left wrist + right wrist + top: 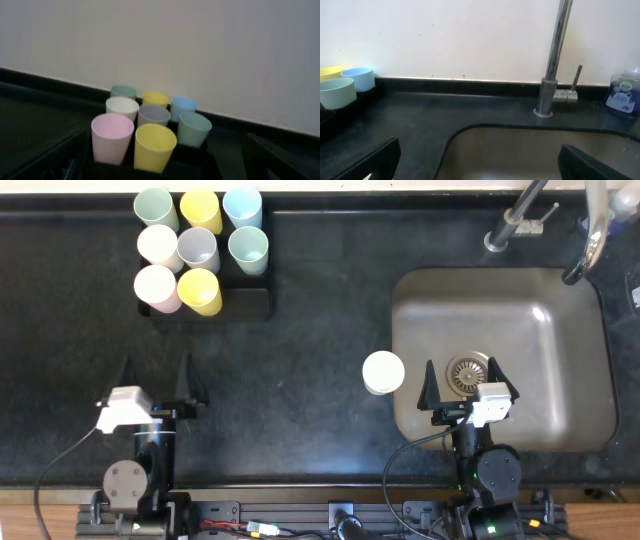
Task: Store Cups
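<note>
Nearest the bases, the left gripper [158, 370] hangs over bare black worktop [300, 410] with its jaws spread wide and nothing between them. It faces the rack, likely so its camera takes in the stored cups. The right gripper [462, 370] is released and empty too, poised above the near part of the sink [560, 310], close to the one item left to put away. That item is a loose white cup [383, 372], standing on the worktop right at the sink's left rim, between the two arms but closer to the right one, so the right arm seems the natural one to fetch it. Farther back, the black rack [250, 302] holds eight pastel cups [200, 290] in rows. Its near right corner is vacant, and that is probably where the white cup belongs. Beyond the sink stands the tap [555, 50].
</note>
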